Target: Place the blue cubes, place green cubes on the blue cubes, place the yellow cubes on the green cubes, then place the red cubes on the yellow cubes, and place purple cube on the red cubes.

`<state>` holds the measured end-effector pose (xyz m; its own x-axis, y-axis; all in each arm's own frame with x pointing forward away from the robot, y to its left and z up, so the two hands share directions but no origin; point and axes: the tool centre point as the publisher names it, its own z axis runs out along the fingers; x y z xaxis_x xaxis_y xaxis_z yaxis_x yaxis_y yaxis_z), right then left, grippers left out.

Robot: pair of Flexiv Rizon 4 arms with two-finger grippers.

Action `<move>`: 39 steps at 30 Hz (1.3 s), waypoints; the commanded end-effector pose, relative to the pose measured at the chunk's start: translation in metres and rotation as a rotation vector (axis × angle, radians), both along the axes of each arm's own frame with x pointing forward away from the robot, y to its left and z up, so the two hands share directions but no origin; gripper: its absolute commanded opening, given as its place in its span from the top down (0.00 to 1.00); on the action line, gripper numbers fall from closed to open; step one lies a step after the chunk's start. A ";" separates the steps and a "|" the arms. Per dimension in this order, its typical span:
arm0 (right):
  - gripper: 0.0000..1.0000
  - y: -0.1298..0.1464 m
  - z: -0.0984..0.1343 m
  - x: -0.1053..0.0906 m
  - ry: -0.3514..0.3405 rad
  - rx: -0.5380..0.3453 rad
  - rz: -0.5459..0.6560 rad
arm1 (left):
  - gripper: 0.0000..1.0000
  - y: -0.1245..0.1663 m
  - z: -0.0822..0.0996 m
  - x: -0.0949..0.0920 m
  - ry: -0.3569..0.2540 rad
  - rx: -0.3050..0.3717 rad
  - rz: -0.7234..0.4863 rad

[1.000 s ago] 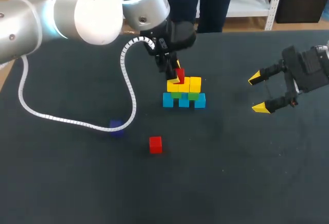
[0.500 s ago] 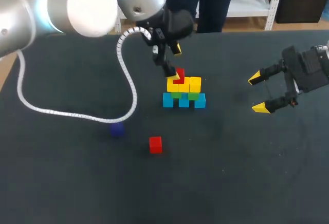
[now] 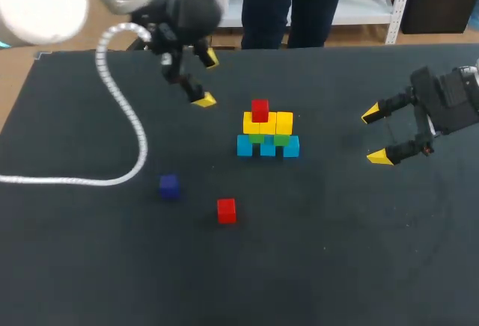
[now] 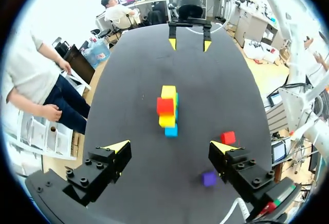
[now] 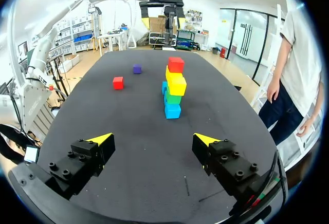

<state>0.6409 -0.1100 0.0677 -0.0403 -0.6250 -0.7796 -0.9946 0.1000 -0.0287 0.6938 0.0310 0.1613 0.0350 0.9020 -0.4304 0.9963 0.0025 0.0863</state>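
Head view: 2 green cubes [image 3: 281, 140] half hidden beneath yellow cubes [image 3: 268, 123].

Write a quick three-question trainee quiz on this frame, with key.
1. True or false: the left hand and the right hand are both open and empty.
2. Which colour tops the stack? A yellow, B red, C purple.
3. Fill in: near the purple cube lies a loose ___ cube.
Key: 1 true. 2 B, the top red cube. 3 red, the loose red cube.
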 end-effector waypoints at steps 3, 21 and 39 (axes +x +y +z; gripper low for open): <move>0.00 0.000 0.000 0.000 -0.001 0.002 0.000 | 0.00 0.053 -0.002 -0.022 -0.049 -0.136 0.014; 0.00 0.000 0.000 0.000 -0.001 0.002 0.000 | 0.00 0.114 -0.022 -0.037 -0.054 -0.150 0.033; 0.00 0.000 0.000 0.000 -0.001 0.002 0.000 | 0.00 0.105 -0.030 -0.062 -0.040 -0.183 0.020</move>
<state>0.6409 -0.1100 0.0677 -0.0403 -0.6250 -0.7796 -0.9946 0.0999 -0.0288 0.6376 0.1335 0.1355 0.0257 0.8173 -0.5756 0.9934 0.0435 0.1062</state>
